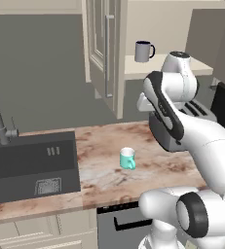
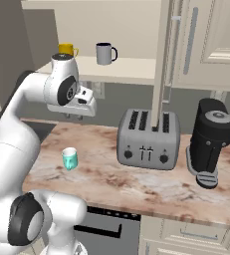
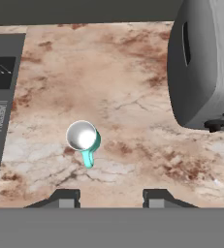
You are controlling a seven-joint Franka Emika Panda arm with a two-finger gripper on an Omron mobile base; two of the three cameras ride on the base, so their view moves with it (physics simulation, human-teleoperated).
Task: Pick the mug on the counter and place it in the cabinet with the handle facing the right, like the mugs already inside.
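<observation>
I see the teal mug (image 1: 127, 158) standing upright on the counter (image 1: 104, 180), alone on the bare stone between the sink (image 1: 31, 165) and the toaster (image 2: 149, 138). From the hand camera I look nearly straight down on it: its white inside shows as a disc, and its handle (image 3: 88, 158) points toward the bottom of that view, toward my fingertips (image 3: 67, 198). My gripper (image 3: 111, 199) hangs well above the counter, fingers spread apart and holding nothing; the mug sits a little left of the gap between them. The cabinet (image 2: 136, 50) stands open, its door (image 1: 106, 53) swung out. On its pale shelf a grey mug (image 2: 105, 53) stands with its dark handle to the right, and a yellow mug (image 2: 66, 49) sits further left. A black coffee machine (image 2: 210, 142) stands right of the toaster.
</observation>
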